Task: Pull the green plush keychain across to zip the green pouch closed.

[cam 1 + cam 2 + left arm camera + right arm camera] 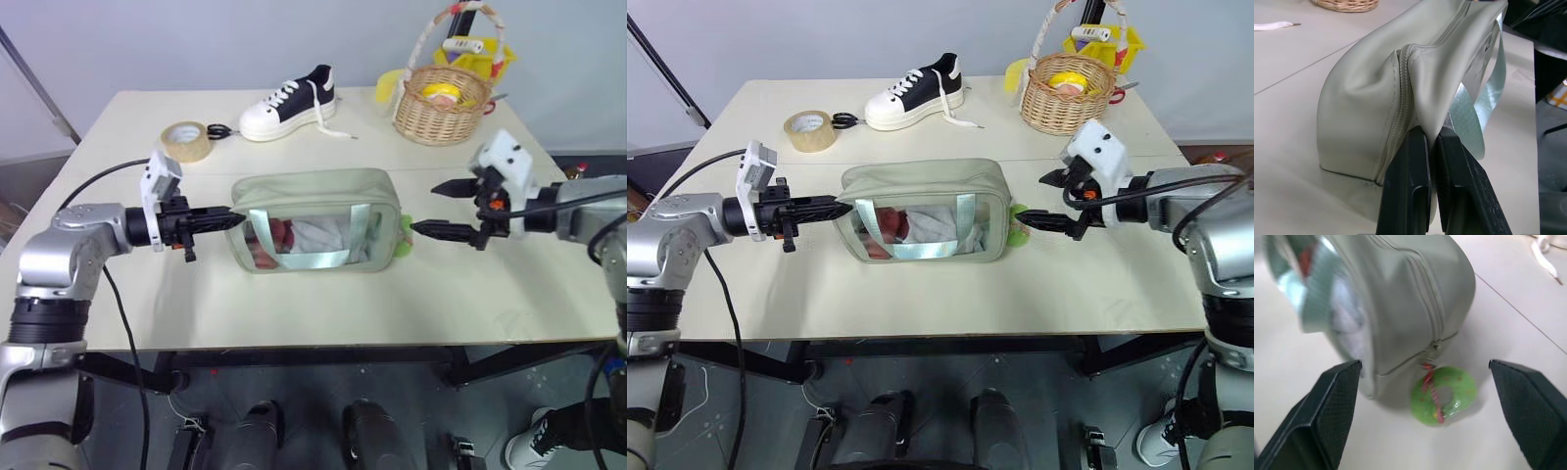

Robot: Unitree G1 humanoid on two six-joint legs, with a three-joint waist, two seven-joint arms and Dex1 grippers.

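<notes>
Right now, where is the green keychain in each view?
Left eye: keychain at the pouch's right end.
Right eye: same end, before the right gripper.
Left wrist: not in it.
Right wrist: centre, on the table.
Shared landmark: the pouch's zipper.

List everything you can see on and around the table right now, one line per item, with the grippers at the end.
green pouch: one, pale sage green with a clear window and two green straps, table centre
green plush keychain: one, bright lime green, lying on the table at the pouch's right end
sneaker: one, white and black, far side of the table
tape roll: one, tan, left of the sneaker
scissors: one pair, black handles, between tape roll and sneaker
wicker basket: one, tan, far right, holding yellow items
table: one, cream
left gripper: black, pinching the pouch's left end
right gripper: black, open, apart from the keychain
</notes>
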